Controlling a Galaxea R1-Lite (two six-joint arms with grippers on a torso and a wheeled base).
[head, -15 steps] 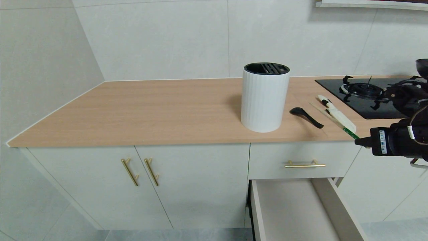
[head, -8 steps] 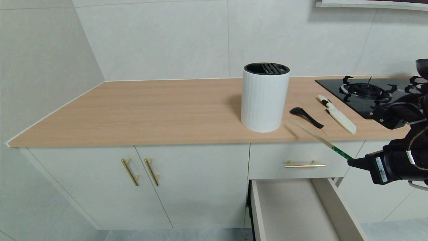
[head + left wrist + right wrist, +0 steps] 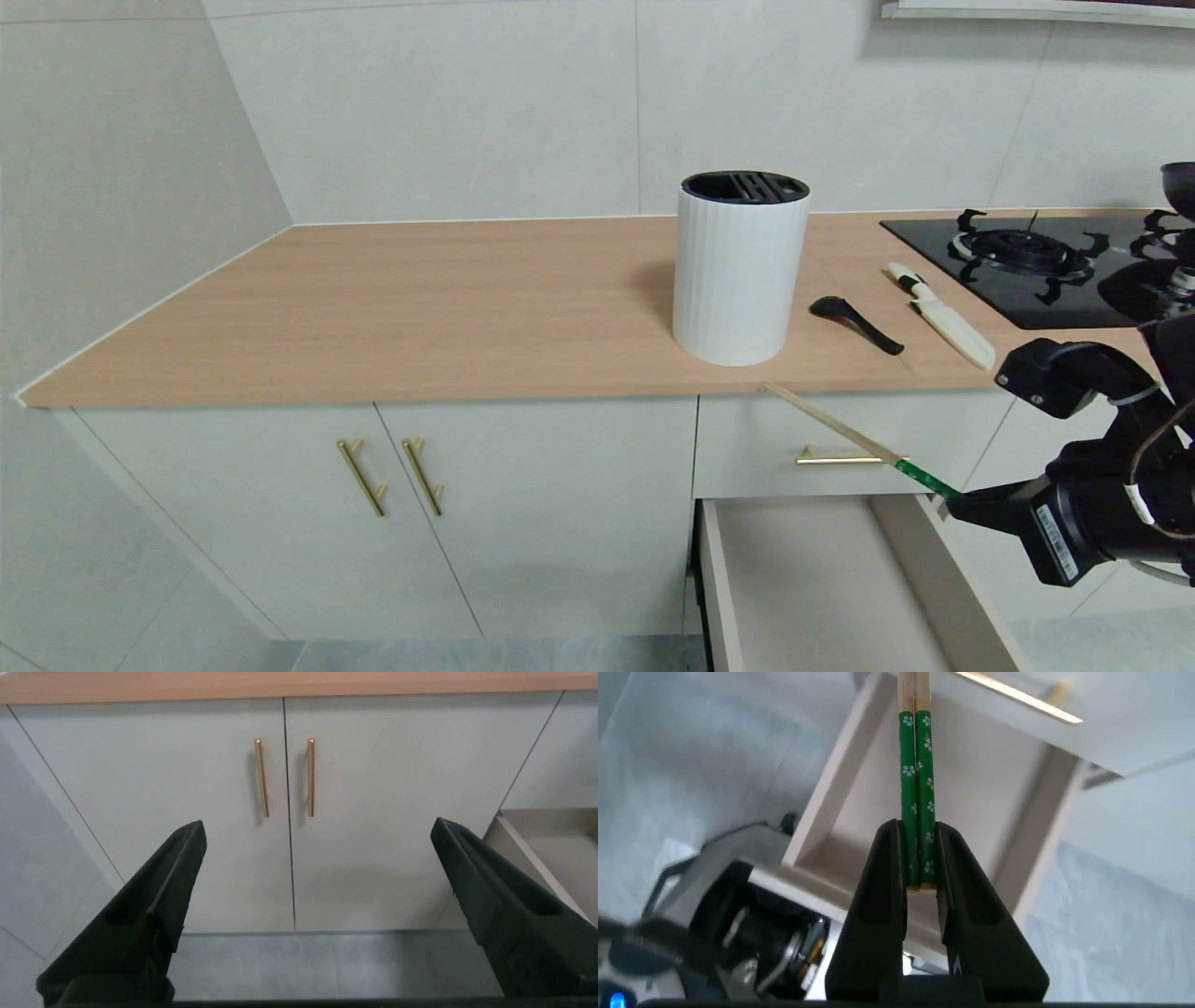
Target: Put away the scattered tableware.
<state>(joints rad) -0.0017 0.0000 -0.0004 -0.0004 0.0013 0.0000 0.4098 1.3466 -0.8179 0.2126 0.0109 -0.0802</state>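
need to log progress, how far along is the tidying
Done: the drawer is open, with nothing seen in it. In hand: the right hand holds the chopsticks near the drawer. Left: the spoon and knife lie on the counter.

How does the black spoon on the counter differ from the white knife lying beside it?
The black spoon is dark all over; the white knife is pale with a dark band. The spoon is shorter than the knife. The spoon lies nearer the white holder, the knife nearer the stove. Both lie flat on the counter, slanted alike, not touching.
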